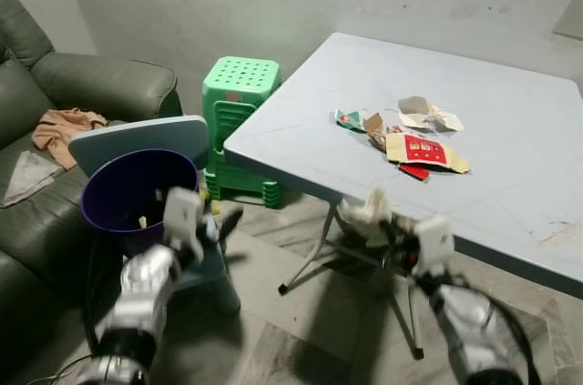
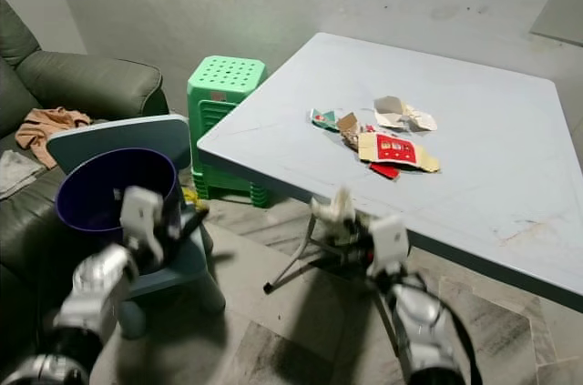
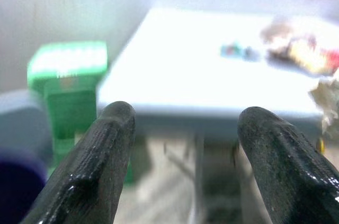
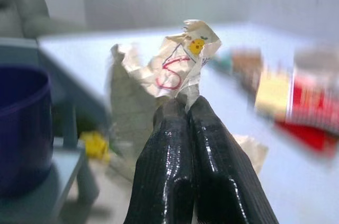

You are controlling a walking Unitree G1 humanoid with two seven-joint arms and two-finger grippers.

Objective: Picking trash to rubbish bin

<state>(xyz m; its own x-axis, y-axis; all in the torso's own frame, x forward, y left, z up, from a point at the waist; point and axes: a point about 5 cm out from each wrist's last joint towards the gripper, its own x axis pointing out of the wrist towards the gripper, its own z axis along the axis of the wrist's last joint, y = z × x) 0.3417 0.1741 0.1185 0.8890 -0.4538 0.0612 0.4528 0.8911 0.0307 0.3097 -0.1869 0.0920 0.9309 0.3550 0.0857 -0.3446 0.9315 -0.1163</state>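
Observation:
My right gripper (image 4: 183,108) is shut on a crumpled white paper wrapper (image 4: 169,68) with red scribbles and a yellow mark. In the eye views that gripper (image 1: 387,226) hangs just below the front edge of the pale blue table (image 1: 510,194), holding the wrapper (image 1: 369,212). More trash lies on the tabletop: a red and yellow box piece (image 1: 424,150), torn cardboard (image 1: 375,126), a teal scrap (image 1: 348,118) and crumpled paper (image 1: 428,114). The purple bin (image 1: 137,189) stands to the left on a small blue chair. My left gripper (image 1: 219,221) is open beside the bin, its fingers (image 3: 106,144) holding nothing.
A green plastic stool (image 1: 239,126) stands between the bin and the table. A dark green sofa (image 1: 82,85) with cloths (image 1: 64,126) on it lies at the left. The table's folding metal legs (image 1: 314,253) stand on the tiled floor near my right arm.

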